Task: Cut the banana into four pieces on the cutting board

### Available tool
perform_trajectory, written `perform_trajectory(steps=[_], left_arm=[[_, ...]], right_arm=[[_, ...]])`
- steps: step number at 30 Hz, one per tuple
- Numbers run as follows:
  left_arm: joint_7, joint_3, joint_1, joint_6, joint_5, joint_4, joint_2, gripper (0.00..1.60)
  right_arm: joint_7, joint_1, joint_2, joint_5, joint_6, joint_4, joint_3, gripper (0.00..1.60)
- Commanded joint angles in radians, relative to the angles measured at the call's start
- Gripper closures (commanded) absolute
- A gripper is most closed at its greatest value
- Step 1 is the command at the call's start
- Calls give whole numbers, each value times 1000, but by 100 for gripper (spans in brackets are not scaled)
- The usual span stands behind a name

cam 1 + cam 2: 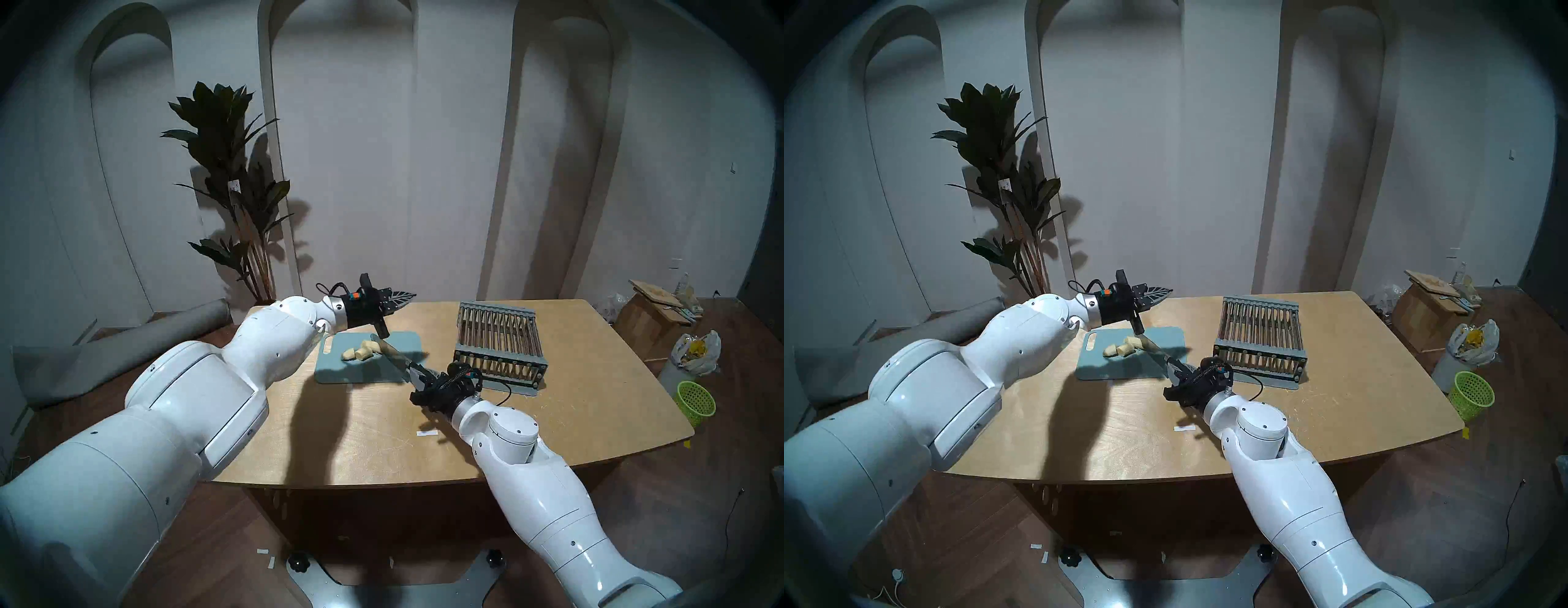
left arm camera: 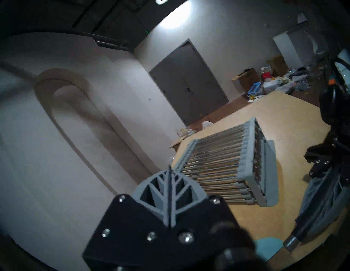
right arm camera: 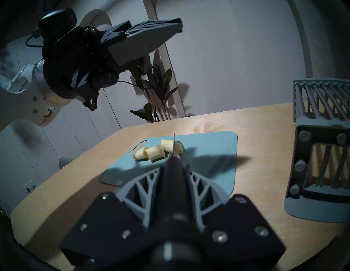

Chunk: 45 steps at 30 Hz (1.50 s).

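On the cutting board (image 3: 214,151) our right gripper (image 3: 173,166) pinches a knife (image 3: 173,145) over the banana (image 3: 158,150) pieces; our left gripper (image 1: 409,296) (fingers pressed together, empty) hangs above.

Table (image 1: 382,446) — pale wood, matt, faint grain. Cutting board (image 3: 217,170), just ahead of the right gripper (image 3: 173,168): smooth matt blue-grey plastic. Banana (image 3: 155,152): moist, creamy flesh. Knife (image 3: 175,181) in that gripper: dark matt handle, thin metal blade. Gripper fingers (image 3: 141,186) — grey ribbed plastic on black matt mounts, shiny screws. Rack (image 1: 498,344) to its right: grey plastic frame, rod slats. Arm shells (image 1: 191,395): glossy white.
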Motion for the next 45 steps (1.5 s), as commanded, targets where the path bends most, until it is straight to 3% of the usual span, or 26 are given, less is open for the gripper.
perform_trajectory(steps=[1,7,14,25,32,39,45], left_arm=[[-55,106,7,-39,111,6,-44,160],[-47,152,24,-86,173,43,-44,160],[-39,170,34,-129,188,74,-31,160],[6,188,57,-129,193,95,-31,160],[49,90,52,-129,86,97,-24,160],[120,-65,12,-115,-108,97,-11,160],[135,-135,2,-106,-210,90,18,160]], right_arm=[[-3,-1,3,-3,0,-20,3,160],[-10,-5,6,-12,6,-29,3,160],[-19,-15,12,-23,20,-50,7,160],[-35,-36,27,-38,35,-75,12,160],[-25,-43,14,-8,40,-85,27,160],[-16,-47,-9,46,52,-69,43,160],[-5,-52,-30,104,78,-55,66,160]])
